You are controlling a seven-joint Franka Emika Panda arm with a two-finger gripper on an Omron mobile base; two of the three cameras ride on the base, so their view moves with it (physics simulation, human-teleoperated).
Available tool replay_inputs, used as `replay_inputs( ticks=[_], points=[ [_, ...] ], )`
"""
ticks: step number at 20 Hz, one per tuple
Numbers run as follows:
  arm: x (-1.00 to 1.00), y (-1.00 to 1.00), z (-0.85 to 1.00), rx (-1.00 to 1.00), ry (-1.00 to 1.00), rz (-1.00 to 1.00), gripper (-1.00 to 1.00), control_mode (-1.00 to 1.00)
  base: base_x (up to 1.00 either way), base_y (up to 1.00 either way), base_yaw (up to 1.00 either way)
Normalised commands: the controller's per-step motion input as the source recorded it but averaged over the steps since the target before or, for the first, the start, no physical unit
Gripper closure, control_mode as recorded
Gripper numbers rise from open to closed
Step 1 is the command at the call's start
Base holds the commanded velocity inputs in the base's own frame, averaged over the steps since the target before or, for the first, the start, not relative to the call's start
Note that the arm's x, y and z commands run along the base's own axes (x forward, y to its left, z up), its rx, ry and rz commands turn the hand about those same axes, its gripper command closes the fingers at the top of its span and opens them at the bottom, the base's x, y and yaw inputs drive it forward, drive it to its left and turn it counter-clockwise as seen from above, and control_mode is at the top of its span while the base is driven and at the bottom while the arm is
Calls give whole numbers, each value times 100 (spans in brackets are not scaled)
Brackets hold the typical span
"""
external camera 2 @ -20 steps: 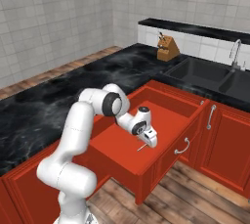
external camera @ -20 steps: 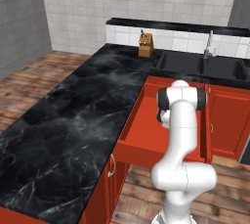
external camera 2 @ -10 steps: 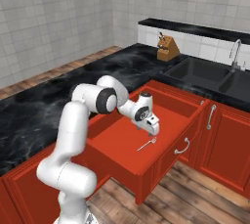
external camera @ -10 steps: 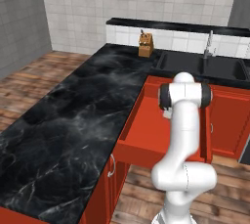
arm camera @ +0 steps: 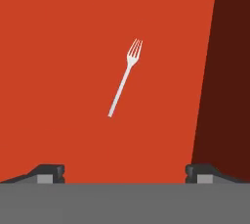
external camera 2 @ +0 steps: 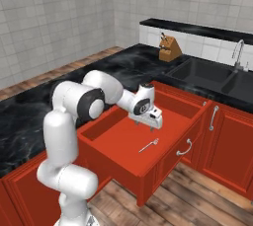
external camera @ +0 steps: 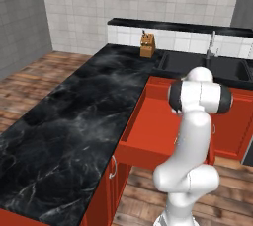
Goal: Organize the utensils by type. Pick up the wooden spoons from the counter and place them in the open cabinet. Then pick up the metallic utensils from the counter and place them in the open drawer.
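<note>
Gripper point(external camera 2: 154, 120) hangs over the open drawer point(external camera 2: 123, 141), fingers spread wide apart with nothing between them. Directly beneath it a silvery fork point(arm camera: 125, 77) lies flat on the red drawer floor, clear of both fingertips point(arm camera: 49, 171), with the drawer's dark side wall just beyond.
</note>
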Motion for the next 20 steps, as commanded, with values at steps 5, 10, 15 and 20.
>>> replay_inputs(
  ticks=[5, 10, 15, 20],
  points=[
    [-69, 13, 78, 0, 0, 23, -100, -100, 0, 0, 0],
    [-79, 24, 60, -1, -8, 22, -100, -100, 0, 0, 0],
    [-88, 26, 32, 0, -14, 6, -100, -100, 0, 0, 0],
    [-90, 25, 33, 0, -3, 0, -100, -100, 0, 0, 0]
  ],
)
